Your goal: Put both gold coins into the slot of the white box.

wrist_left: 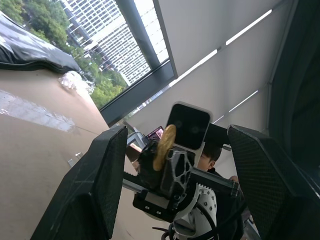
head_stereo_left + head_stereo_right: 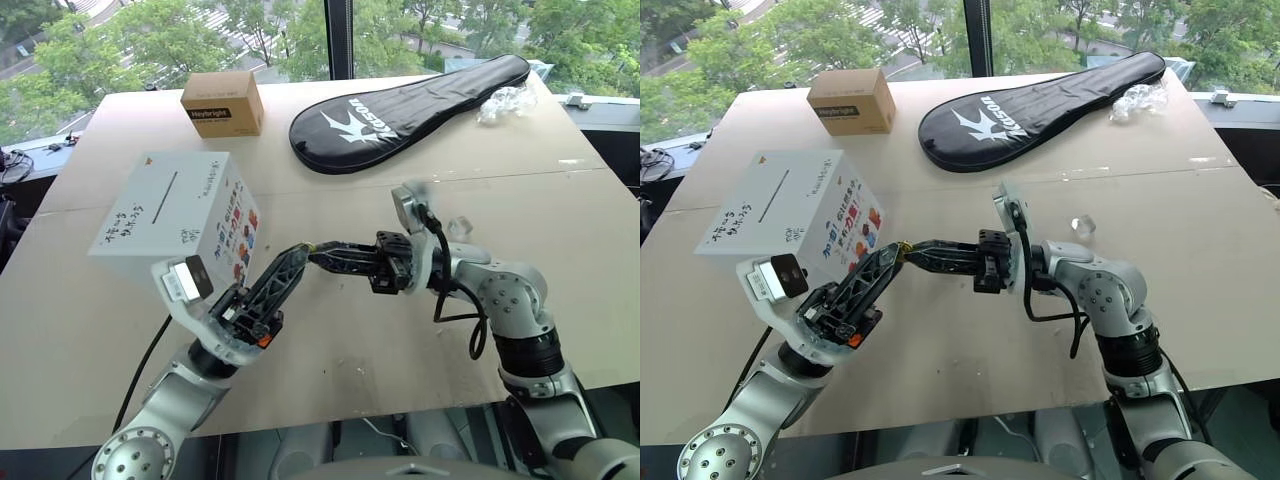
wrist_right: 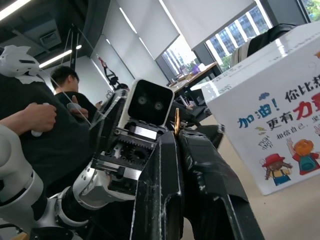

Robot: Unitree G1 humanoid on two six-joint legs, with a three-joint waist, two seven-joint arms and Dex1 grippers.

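One gold coin (image 1: pixel 164 147) stands on edge, pinched between the closed fingers of the right gripper (image 2: pixel 312 249) above the table (image 2: pixel 560 230), just beside the white box (image 2: pixel 150 215), its faces turned toward the left gripper (image 2: pixel 290 262), whose wide-open, empty fingers flank it.

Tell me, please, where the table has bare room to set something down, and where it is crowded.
Bare: the table's right side, below the crumpled plastic; also the left front, below the white box. Crowded: the middle, where the right tool, shut on a gold coin, meets the open left tool; and the far edge, with the brown box and racket case.
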